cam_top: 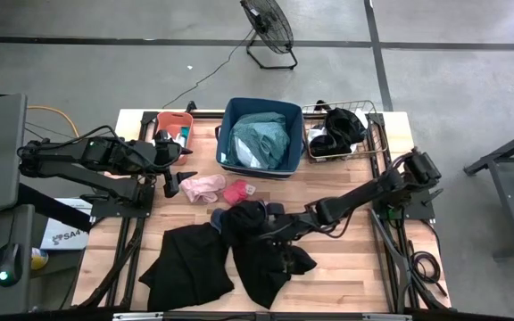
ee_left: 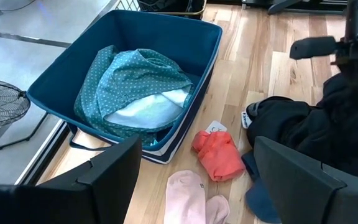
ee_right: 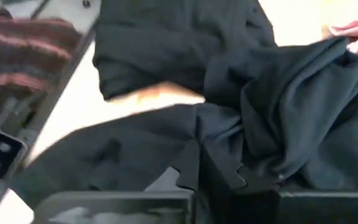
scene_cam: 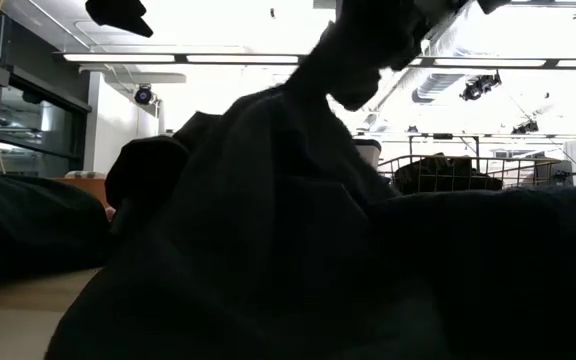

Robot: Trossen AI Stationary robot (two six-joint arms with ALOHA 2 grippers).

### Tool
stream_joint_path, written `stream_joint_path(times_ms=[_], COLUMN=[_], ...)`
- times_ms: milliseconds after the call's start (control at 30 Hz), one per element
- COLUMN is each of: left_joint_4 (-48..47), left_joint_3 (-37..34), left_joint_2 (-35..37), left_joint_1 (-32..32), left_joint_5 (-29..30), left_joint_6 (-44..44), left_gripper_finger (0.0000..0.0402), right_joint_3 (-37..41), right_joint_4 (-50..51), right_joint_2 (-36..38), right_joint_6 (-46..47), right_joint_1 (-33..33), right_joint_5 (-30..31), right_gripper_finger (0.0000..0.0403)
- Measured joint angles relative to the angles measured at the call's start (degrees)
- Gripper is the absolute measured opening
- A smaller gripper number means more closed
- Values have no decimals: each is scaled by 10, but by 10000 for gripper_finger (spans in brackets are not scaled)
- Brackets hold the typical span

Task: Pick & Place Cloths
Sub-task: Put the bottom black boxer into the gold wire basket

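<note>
Progress is judged partial. A teal dotted shirt over a white cloth point(cam_top: 259, 141) is already lying in the navy rectangular fabric bin point(cam_top: 230, 125) at the far centre of the wooden table point(cam_top: 364, 267). A black garment point(cam_top: 339, 129) is piled in the wire basket point(cam_top: 377, 147) just right of that bin. An orange plastic bin point(cam_top: 169, 120) is seen left of the navy bin; its contents cannot be told.

Still on the table: a pale pink cloth point(cam_top: 203, 185) and a small red cloth point(cam_top: 236, 192) side by side, near of the navy bin; a bit of blue fabric point(ee_left: 260, 202) just beside the red one; two large black garments, one flat at the near left point(cam_top: 186, 272), one bunched at the near centre point(cam_top: 261, 245).

The right gripper point(cam_top: 270, 234) is reached in low over the bunched black garment. In the right wrist view the fabric is seen pinched between the dark fingers point(ee_right: 229, 171), so it is taken as clamped on that cloth. The low view is filled by the same black fabric, bunched up.

The left gripper point(cam_top: 172, 183) is parked at the far left, beside the pink cloth, fingers spread apart, nothing held.

Left to do, by estimate: both black garments and the pink, red and blue pieces.
</note>
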State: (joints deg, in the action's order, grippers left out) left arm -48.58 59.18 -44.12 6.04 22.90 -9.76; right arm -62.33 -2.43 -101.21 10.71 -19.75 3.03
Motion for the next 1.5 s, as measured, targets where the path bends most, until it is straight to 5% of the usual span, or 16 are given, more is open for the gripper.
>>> stream_joint_path(times_ms=[267,767,1500], left_joint_4=[0,0,-2], left_joint_3=[0,-1,-1], left_joint_2=[0,0,0], left_joint_1=[0,0,0], left_joint_5=[0,0,0], left_joint_6=[0,0,-1], left_gripper_finger=[306,306,306], right_joint_3=[0,0,0], right_joint_4=[-6,-93,-90], right_joint_2=[72,243,342], right_joint_6=[5,-133,-359], right_joint_1=[-2,-21,-14], right_joint_5=[45,181,770], right_gripper_finger=[4,4,4])
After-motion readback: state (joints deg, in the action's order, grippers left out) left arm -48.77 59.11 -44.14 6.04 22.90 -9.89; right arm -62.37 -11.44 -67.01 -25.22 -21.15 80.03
